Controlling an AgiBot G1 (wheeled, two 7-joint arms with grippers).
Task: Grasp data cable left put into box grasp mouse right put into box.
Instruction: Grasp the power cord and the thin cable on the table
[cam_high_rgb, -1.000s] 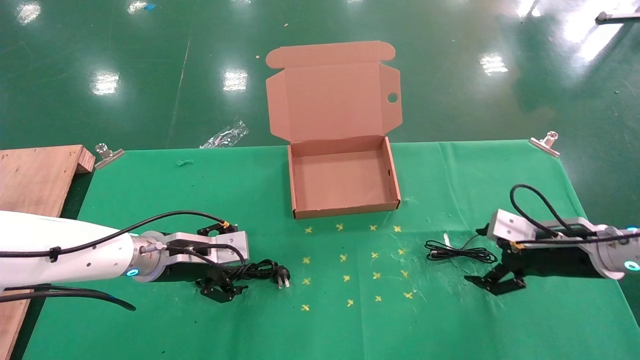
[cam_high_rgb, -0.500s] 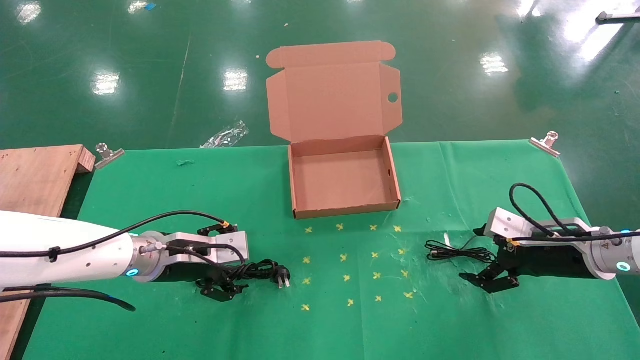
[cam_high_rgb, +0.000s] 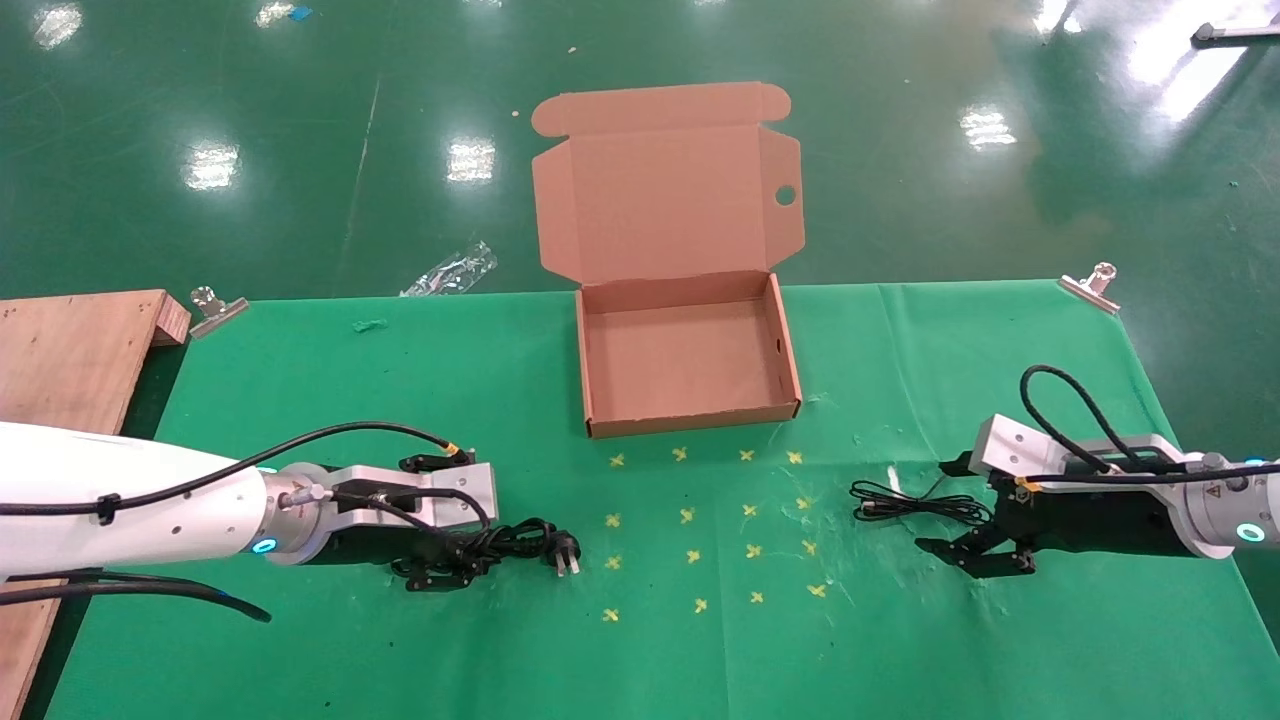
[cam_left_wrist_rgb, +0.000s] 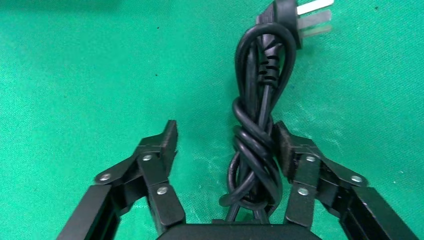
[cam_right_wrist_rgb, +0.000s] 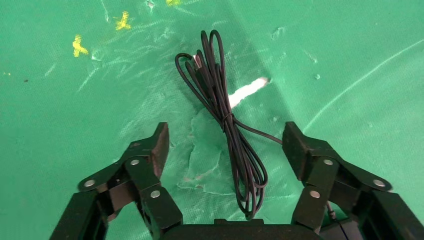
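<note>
The box (cam_high_rgb: 688, 355) sits at the middle of the table's far edge, its lid (cam_high_rgb: 665, 190) flung open and hanging out past that edge. The green cloth (cam_high_rgb: 400, 380) between the box and both arms is bare but for small yellow crosses (cam_high_rgb: 686, 516), so there is open room on each side.

The left gripper (cam_left_wrist_rgb: 225, 145) lies low near the left front of the table. Its fingers are spread apart, with the data cable (cam_left_wrist_rgb: 257, 130) between them, touching one finger and clear of the other. The plug points toward the table's front edge.

The right gripper (cam_right_wrist_rgb: 225, 145) is low near the right edge, fingers spread wide over a thin black cord (cam_right_wrist_rgb: 225, 117) bundled on the cloth. It grips nothing. The mouse itself can be seen only in part, behind the right finger.
</note>
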